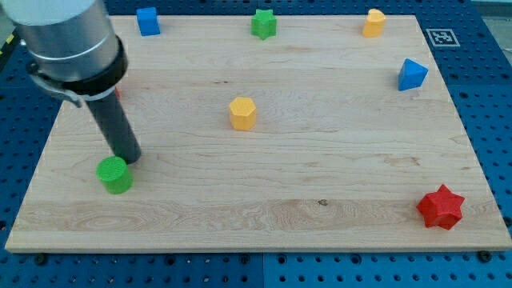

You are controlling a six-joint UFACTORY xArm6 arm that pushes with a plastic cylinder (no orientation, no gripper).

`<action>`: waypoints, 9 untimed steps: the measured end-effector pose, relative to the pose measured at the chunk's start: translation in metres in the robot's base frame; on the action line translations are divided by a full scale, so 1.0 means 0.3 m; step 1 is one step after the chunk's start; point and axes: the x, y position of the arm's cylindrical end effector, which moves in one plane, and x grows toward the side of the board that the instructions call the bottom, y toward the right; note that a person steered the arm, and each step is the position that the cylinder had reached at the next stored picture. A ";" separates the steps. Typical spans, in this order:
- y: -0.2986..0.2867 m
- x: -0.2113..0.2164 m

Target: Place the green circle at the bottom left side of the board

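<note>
Resting on the board [264, 208], my tip [129, 157] touches the green circle [114, 174], which sits just below and left of it (near the view's bottom left). No fingers here, only a bare rod. A yellow hexagon [242, 113] lies well right; a red star [441, 207] far right.

Along the view's top edge of the desk [336, 144] sit 3 blocks — a blue cube [147, 21], a green star [263, 24], a yellow block [373, 22]. A blue triangular block [412, 74] lies right, a yellow hexagon [242, 113] near centre, and a red star [441, 207] bottom right — all well apart.
</note>
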 end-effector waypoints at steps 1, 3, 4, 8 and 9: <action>-0.019 0.010; -0.019 0.071; 0.041 0.075; 0.085 0.108; 0.085 0.184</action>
